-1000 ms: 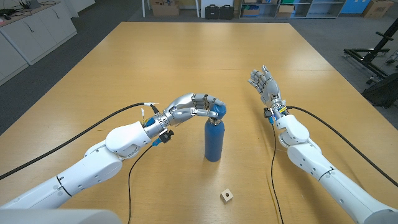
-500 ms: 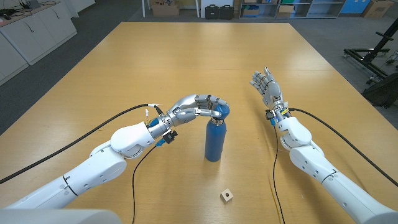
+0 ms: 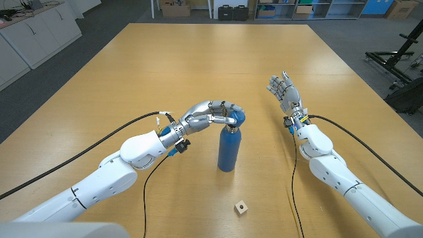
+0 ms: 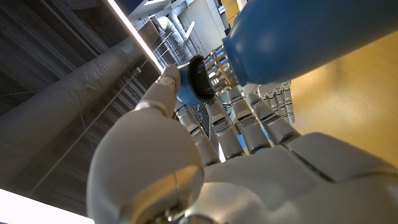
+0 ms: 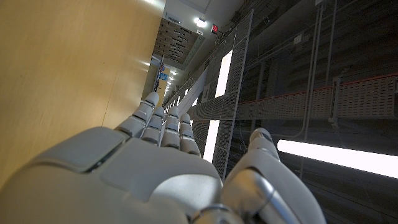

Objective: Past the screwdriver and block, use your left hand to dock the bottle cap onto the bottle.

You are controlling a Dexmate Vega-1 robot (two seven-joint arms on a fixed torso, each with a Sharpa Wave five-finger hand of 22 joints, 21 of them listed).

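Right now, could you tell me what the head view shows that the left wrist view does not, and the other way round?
Head view alone: the whole blue bottle upright on the wooden table, a small wooden block nearer the robot, and the right hand raised, fingers apart, holding nothing.

Left wrist view alone: the bottle's silver threaded neck with the blue bottle cap just off it, not seated.

Both: the left hand gripping the cap at the bottle's top.

left hand [image 3: 210, 113] edged right, bottle cap [image 3: 237, 118] over bottle [image 3: 228, 151]
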